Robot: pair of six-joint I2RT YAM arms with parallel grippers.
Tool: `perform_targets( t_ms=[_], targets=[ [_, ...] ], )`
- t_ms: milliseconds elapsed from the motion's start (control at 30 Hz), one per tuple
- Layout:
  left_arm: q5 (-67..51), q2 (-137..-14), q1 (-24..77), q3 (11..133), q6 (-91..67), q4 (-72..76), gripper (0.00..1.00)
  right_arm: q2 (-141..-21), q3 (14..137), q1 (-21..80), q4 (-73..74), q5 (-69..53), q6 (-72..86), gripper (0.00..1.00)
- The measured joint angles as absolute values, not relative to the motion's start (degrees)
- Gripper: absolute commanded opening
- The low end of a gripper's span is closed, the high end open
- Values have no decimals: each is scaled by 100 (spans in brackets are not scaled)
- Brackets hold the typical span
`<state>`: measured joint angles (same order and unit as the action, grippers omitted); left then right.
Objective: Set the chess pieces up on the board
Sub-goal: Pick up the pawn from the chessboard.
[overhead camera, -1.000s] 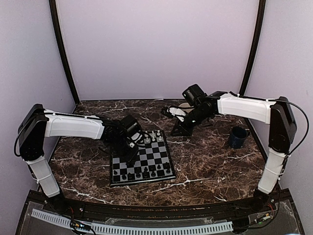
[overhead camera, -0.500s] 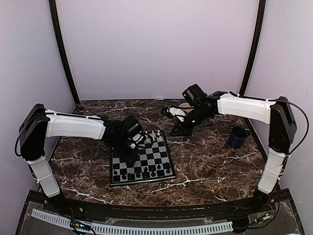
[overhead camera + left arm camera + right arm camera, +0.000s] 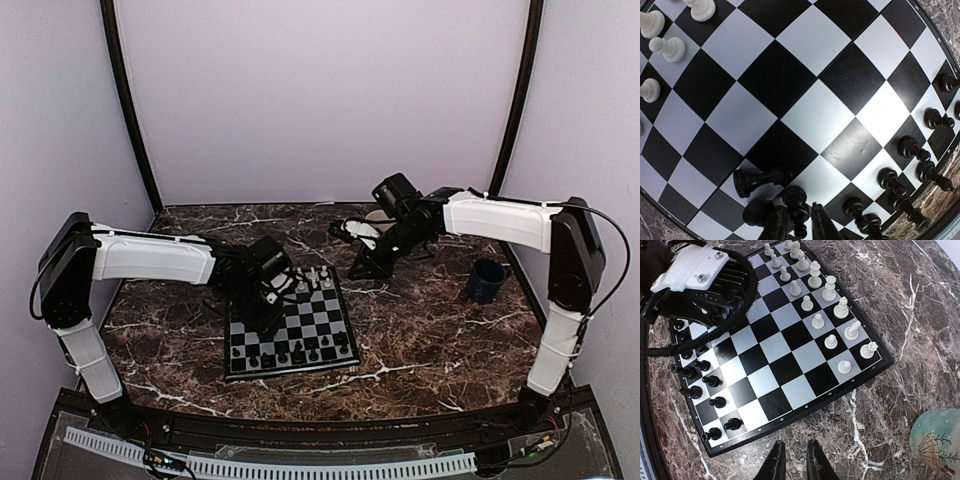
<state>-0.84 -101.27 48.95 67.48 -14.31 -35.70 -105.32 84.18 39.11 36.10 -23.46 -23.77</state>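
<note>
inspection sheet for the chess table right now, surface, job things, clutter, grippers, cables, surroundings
surface: dark marble tabletop, no spills seen
job's things: board lies flat; white pieces upright in two rows; black pieces along the opposite edge, partly hidden by the left arm; one black piece lies on its side
clutter: blue mug and pale patterned cup, both off the board
grippers: left gripper low over the black corner, grip unclear; right gripper over bare table beside the board, slightly open, empty
cables: black cable loops off that arm above the board
surroundings: lilac walls, dark corner posts
</note>
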Motion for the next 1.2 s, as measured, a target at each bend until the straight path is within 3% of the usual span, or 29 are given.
perform_targets(
  t_ms=[300, 800, 1200],
  targets=[
    [-84, -10272, 4904, 7070, -1437, -3531, 14, -10532, 8418, 3911, 3610, -2355, -2377, 17],
    [-54, -10438, 4904, 7124, -1435, -3697, 19, -10532, 8418, 3911, 3612, -2355, -2377, 18],
    [-86, -10429, 4906, 7124, -1433, -3745, 6, -10532, 8418, 3911, 3621, -2359, -2377, 18]
  ],
)
